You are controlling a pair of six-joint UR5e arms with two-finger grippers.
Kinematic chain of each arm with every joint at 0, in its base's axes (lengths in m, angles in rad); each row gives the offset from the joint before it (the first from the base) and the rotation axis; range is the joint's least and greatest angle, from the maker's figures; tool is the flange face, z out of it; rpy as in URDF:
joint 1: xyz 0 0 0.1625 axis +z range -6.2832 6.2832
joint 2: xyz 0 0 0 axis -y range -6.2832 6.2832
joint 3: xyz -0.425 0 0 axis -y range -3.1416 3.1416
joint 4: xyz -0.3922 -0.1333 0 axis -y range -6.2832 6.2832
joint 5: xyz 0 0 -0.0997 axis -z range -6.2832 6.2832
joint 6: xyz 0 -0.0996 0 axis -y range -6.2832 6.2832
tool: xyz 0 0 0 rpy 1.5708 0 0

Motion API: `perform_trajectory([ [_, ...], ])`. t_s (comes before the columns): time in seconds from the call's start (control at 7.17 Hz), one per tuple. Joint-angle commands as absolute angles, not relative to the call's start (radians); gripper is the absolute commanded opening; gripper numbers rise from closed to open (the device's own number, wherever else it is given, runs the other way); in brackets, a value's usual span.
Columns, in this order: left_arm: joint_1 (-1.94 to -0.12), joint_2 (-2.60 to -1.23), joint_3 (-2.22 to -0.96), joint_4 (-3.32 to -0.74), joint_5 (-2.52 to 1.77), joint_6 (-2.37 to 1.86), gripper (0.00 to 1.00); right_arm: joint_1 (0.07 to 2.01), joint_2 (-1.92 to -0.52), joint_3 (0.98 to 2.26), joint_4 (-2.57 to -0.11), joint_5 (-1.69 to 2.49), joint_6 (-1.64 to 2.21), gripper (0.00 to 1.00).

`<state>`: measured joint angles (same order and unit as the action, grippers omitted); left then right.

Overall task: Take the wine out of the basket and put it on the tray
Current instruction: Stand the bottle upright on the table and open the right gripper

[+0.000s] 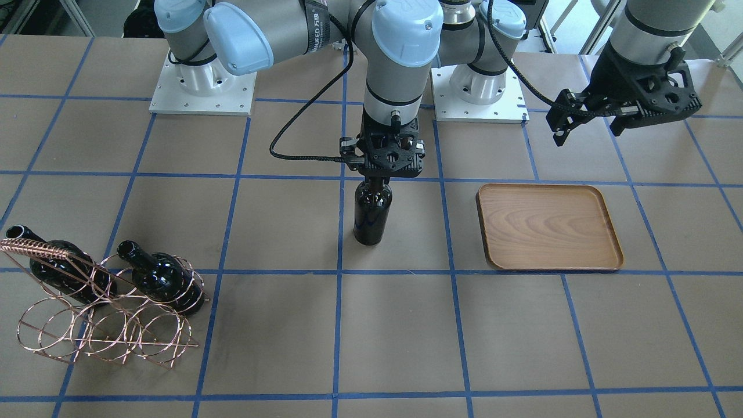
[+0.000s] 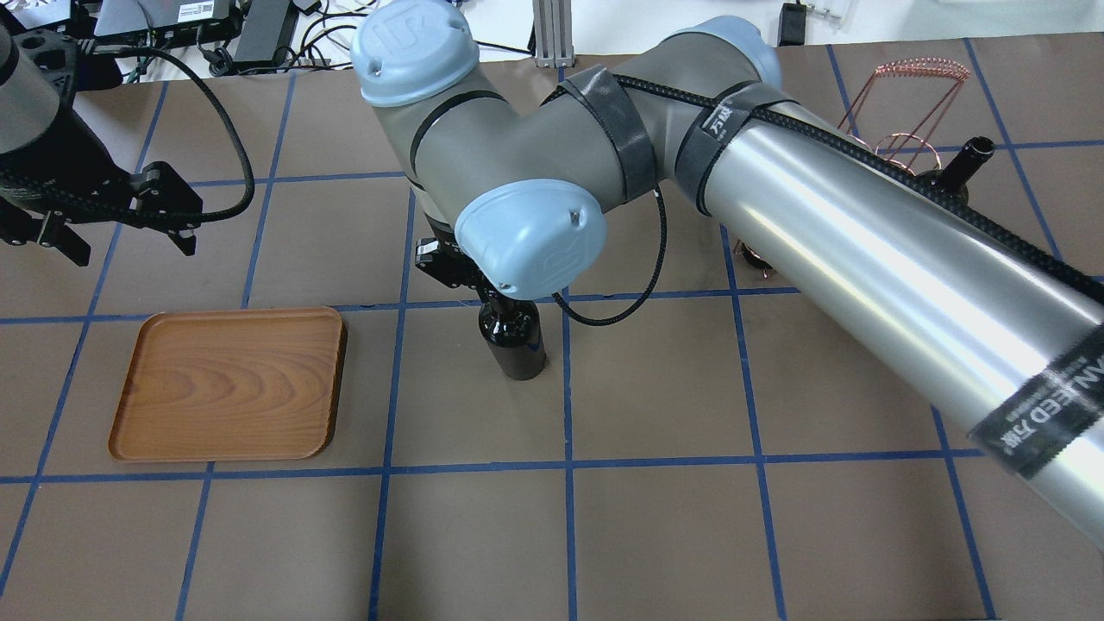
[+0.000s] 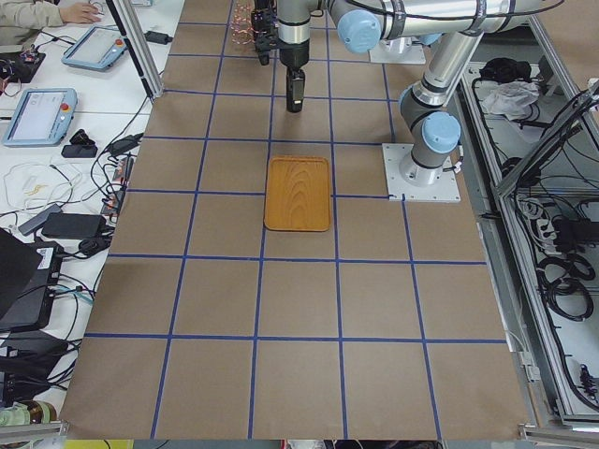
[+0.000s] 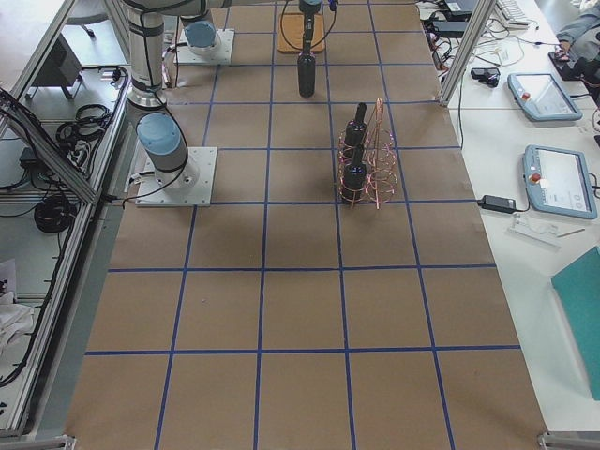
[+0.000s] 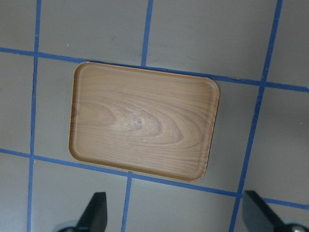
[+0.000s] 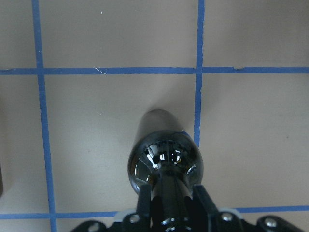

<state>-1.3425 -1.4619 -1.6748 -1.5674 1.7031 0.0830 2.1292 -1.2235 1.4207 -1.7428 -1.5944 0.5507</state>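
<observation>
My right gripper [image 1: 380, 174] is shut on the neck of a near-black wine bottle [image 1: 371, 215] and holds it upright at table level, mid-table, left of the tray in the front-facing view. The right wrist view shows the neck between the fingers [image 6: 200, 198] and the bottle's shoulder [image 6: 164, 159] below. The brown wooden tray [image 1: 548, 226] lies flat with nothing on it. My left gripper [image 1: 586, 125] is open and empty, hovering beyond the tray; its wrist view shows the tray [image 5: 142, 121]. The copper wire basket [image 1: 104, 325] holds two more bottles [image 1: 162, 278].
The table is brown paper with a blue tape grid. The two arm bases [image 1: 203, 87] stand at the robot's edge. The right arm's long link [image 2: 862, 250] spans the overhead view's right half and hides most of the basket [image 2: 906, 103].
</observation>
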Motion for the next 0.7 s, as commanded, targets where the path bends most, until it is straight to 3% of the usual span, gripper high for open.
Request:
perform_trajectory([
  [0.0, -1.351, -1.466, -1.674, -1.572, 1.703, 0.083, 1.0, 2.128, -1.229, 1.43, -1.857, -1.579, 0.557, 1.0],
  [0.56, -1.379, -1.473, -1.675, -1.559, 1.624, 0.071, 1.0, 2.067, -1.317, 1.414, -1.824, -1.575, 0.447, 1.0],
])
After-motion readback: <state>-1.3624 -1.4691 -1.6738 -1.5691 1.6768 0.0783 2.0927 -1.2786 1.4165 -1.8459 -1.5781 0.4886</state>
